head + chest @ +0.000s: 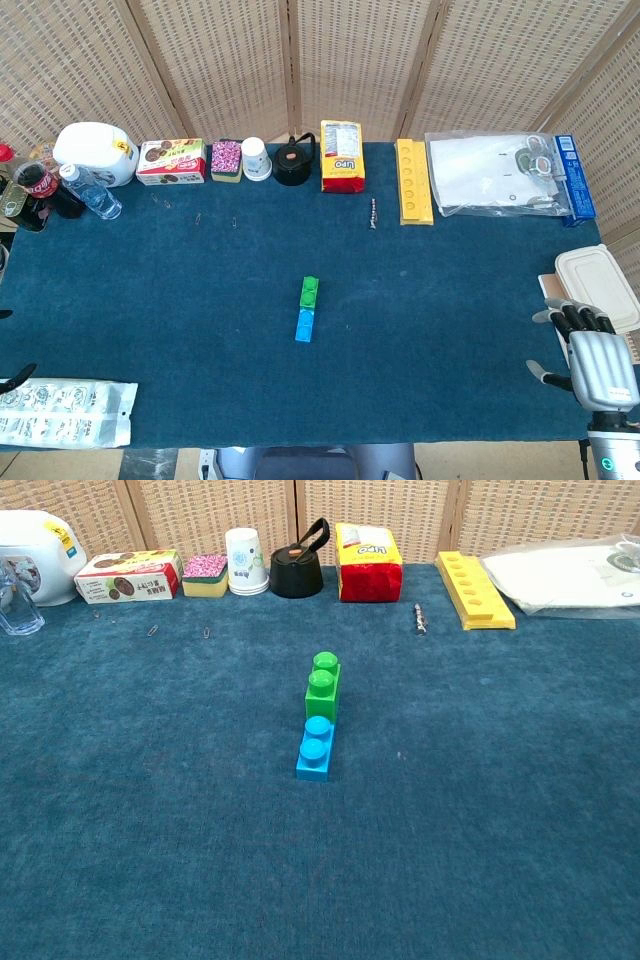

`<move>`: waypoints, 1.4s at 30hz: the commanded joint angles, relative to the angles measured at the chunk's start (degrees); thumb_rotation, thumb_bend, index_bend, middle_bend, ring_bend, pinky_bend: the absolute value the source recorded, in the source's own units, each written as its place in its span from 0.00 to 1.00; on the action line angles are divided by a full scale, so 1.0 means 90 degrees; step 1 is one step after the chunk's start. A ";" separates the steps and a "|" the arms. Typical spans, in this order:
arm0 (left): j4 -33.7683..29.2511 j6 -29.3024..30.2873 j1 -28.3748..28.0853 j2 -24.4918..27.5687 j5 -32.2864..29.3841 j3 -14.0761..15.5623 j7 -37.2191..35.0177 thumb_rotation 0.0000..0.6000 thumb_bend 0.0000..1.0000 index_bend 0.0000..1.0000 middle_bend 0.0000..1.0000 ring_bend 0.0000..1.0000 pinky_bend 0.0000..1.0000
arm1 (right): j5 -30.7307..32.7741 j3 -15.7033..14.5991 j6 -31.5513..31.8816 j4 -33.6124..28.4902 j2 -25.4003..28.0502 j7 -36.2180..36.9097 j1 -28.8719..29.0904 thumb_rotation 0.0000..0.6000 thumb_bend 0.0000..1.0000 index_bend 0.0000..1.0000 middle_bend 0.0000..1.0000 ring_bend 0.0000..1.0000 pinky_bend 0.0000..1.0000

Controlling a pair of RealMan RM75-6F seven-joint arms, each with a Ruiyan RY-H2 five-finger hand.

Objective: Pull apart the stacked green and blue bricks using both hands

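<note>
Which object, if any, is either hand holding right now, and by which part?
Nothing is held: the right hand is empty at the table's edge, away from the green brick and blue brick.

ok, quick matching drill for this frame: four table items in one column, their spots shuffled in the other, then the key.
Items:
1. green brick
2. blue brick
3. black kettle
4. yellow tray

Places:
A. back row, between paper cup and red-yellow bag
B. mid-table, nearer end of the brick pair
C. back right, beside the clear plastic bag
D. mid-table, farther end of the brick pair

Pairs: 1-D, 2-B, 3-A, 4-C
</note>
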 commanded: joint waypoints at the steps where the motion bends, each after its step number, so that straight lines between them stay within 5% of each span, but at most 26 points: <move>1: 0.0002 -0.0018 -0.0014 -0.0007 0.0018 0.0004 0.0010 0.88 0.18 0.27 0.18 0.04 0.21 | 0.0003 0.0005 -0.0006 -0.0007 0.0002 0.0012 0.0003 1.00 0.02 0.38 0.27 0.23 0.19; 20: -0.0166 -0.0022 -0.0045 0.0192 0.0130 0.0020 0.0020 0.88 0.18 0.27 0.18 0.04 0.21 | -0.0340 0.0073 -0.0506 0.0131 -0.0010 0.0796 0.0382 1.00 0.04 0.37 0.28 0.25 0.28; 32: -0.0455 -0.0082 -0.0044 0.0420 0.0072 0.0055 0.0184 0.88 0.18 0.27 0.18 0.04 0.21 | -0.0958 0.0863 -0.2070 0.0467 -0.0058 0.2530 0.2174 1.00 0.07 0.35 0.28 0.27 0.32; 42: -0.0649 -0.0217 -0.0098 0.0471 -0.0111 0.0043 0.0496 0.88 0.18 0.27 0.18 0.04 0.21 | -0.1241 0.1316 -0.3251 0.1179 -0.0530 0.2899 0.3691 1.00 0.08 0.32 0.28 0.27 0.32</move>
